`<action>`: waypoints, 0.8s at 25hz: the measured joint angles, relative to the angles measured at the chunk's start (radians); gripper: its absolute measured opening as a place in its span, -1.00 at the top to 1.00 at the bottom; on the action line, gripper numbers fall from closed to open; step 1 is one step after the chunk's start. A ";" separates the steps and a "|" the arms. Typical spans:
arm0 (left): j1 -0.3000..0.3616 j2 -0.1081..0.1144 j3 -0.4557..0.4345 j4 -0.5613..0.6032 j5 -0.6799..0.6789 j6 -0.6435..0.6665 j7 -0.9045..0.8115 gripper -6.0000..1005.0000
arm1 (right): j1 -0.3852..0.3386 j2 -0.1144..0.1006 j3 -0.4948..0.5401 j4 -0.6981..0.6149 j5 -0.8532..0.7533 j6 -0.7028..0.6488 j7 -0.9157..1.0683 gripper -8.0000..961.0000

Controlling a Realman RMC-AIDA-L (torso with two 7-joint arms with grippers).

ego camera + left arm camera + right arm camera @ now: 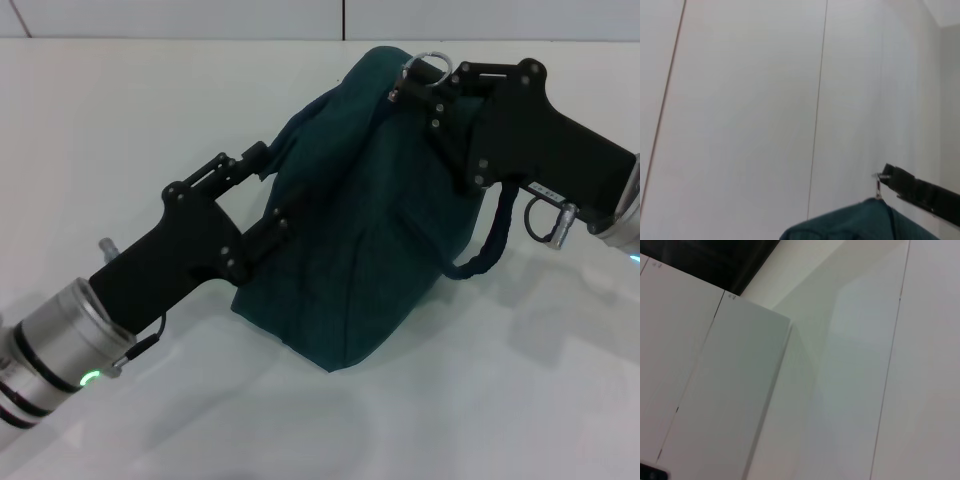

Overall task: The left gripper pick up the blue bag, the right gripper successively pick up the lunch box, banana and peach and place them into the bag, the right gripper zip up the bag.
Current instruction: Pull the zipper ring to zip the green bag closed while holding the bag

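Only the head view takes in the whole blue bag point(365, 215), standing bulged on the white surface point(130, 120) between both arms. From low on the left, the left gripper point(262, 160) reaches up, partly open at the bag's edge. From the right, the right gripper point(420, 80) pinches the metal zipper ring point(428, 64) at the bag's top. Just the bag's top and that far gripper appear in the left wrist view; the right wrist view shows only white panels.
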 joint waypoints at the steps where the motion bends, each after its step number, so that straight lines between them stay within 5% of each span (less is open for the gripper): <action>1: -0.008 0.000 0.000 -0.004 -0.001 -0.003 -0.001 -0.17 | -0.001 0.000 -0.005 0.000 0.004 0.000 0.000 0.85; 10: -0.022 -0.002 0.003 -0.008 0.004 -0.021 0.003 -0.13 | -0.005 0.000 -0.022 0.000 0.023 0.000 -0.001 0.85; 20: -0.023 -0.003 0.007 -0.005 0.011 -0.028 0.010 0.23 | -0.009 0.000 -0.034 0.018 0.045 -0.001 0.007 0.85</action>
